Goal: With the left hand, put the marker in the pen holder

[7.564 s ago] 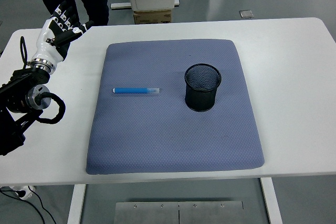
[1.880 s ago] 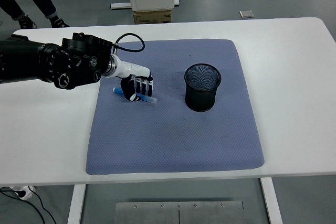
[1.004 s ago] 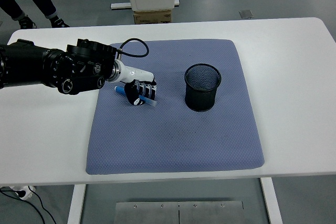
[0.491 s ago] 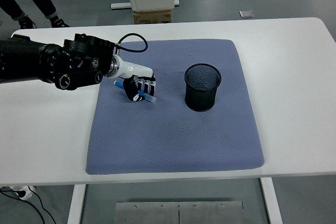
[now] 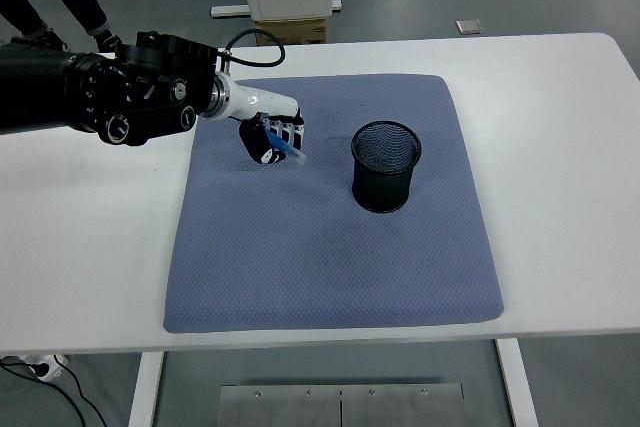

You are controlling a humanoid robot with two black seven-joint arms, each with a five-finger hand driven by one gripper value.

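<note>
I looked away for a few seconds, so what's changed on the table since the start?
The left hand came in from the table's left edge, closed on the blue marker and lifted it off the grey mat, up toward the far side. The mesh pen holder stayed put.

marker (image 5: 288, 151) mostly hidden inside left hand (image 5: 270, 138)

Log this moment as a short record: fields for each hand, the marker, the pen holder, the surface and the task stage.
left hand: curled around the marker, over the mat's far left part
right hand: not in view
marker: blue, gripped, its tip sticking out toward the holder
pen holder: black mesh cup, upright on the mat, to the right of the hand
surface: blue-grey mat on a white table
task stage: marker grasped, not yet in the holder
</note>
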